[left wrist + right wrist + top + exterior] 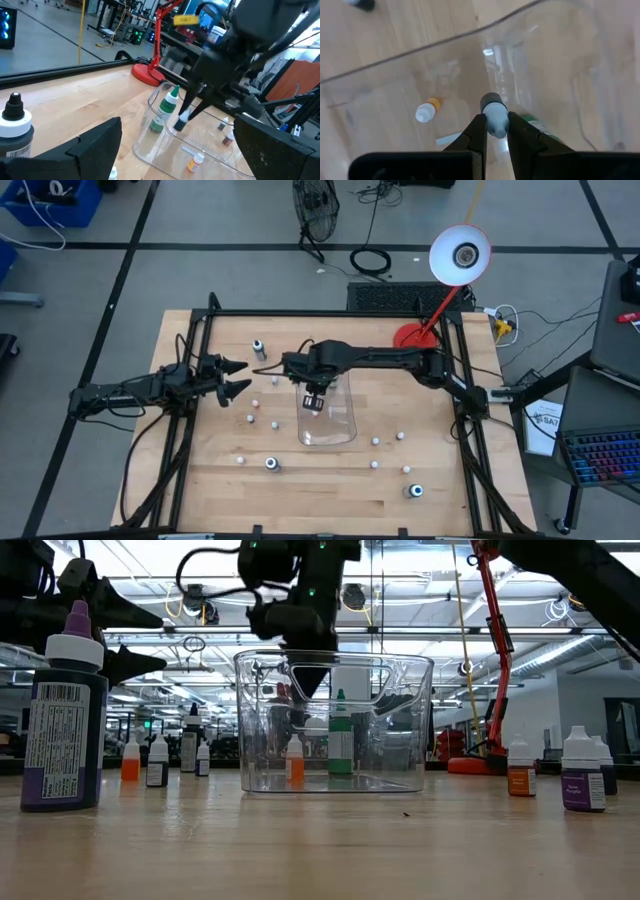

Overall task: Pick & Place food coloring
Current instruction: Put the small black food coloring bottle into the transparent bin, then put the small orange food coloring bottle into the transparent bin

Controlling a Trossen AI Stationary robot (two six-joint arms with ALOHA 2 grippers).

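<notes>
Carrying a small food coloring bottle [494,118] pinched in the right tool [495,131], above the clear tray [345,430] at worktop centre. Next: lower, release inside. Left tool [240,377] spread wide, idle at nine o'clock.

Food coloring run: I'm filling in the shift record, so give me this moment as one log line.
right gripper: shut on small bottle, over clear tray | left gripper: open, waiting beside tray | tray: green-capped bottle, orange bottle
</notes>
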